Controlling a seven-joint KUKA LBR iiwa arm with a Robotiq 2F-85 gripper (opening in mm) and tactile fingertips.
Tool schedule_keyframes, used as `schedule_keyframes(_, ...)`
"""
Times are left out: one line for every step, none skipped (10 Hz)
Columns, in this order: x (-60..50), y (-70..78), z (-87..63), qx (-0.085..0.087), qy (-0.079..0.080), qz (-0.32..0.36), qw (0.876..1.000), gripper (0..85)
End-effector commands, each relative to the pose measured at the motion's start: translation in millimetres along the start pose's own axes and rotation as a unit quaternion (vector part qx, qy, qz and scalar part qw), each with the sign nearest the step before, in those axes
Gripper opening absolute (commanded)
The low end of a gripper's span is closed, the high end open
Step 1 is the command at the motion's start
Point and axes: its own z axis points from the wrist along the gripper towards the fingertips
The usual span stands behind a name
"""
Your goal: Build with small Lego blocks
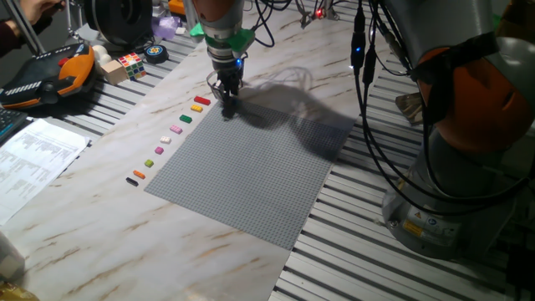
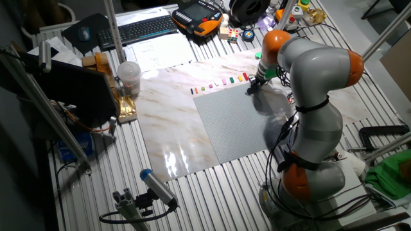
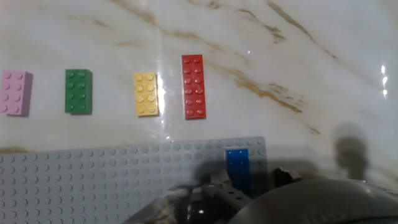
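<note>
Nine small Lego blocks are counted in a row on the marble just beside one edge of the grey baseplate, among them a red block, a yellow block, a green block and a pink block, while one blue block is seen on the baseplate's corner nearest the red one. No lettering can be read anywhere. The gripper is lowered onto that corner at the blue block, and it is partly open.
</note>
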Motion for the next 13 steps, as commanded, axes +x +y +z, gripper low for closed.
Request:
schedule_keyframes(0.1, -0.3, 0.3, 0.0, -0.001, 0.001, 1.0, 44.0)
schedule_keyframes(0.1, 0.0, 0.8, 0.001, -0.001, 0.003, 1.0, 43.7)
schedule_keyframes(0.2, 0.1, 0.8, -0.001, -0.001, 0.003, 1.0, 43.7)
schedule_keyframes(-0.1, 0.2, 0.5, -0.001, 0.0, 0.003, 1.0, 43.7)
schedule_keyframes(-0.2, 0.3, -0.1, -0.002, 0.0, 0.003, 1.0, 44.0)
schedule_keyframes(0.2, 0.4, -1.5, -0.003, 0.001, 0.005, 1.0, 44.0)
schedule_keyframes(0.0, 1.2, -3.9, -0.004, 0.002, 0.005, 1.0, 44.0)
schedule_keyframes(-0.9, 2.5, -8.3, -0.006, 0.004, 0.005, 1.0, 44.0)
schedule_keyframes(-3.3, 5.4, -14.0, -0.006, 0.005, 0.006, 1.0, 44.0)
schedule_keyframes(-7.5, 11.0, -18.7, -0.005, 0.004, 0.005, 1.0, 44.0)
schedule_keyframes(-12.7, 15.9, -22.2, -0.007, 0.004, 0.005, 1.0, 43.7)
schedule_keyframes(-19.3, 19.2, -25.5, -0.01, 0.006, 0.005, 1.0, 43.0)
schedule_keyframes(-26.0, 21.7, -27.2, -0.01, 0.006, 0.003, 1.0, 42.7)
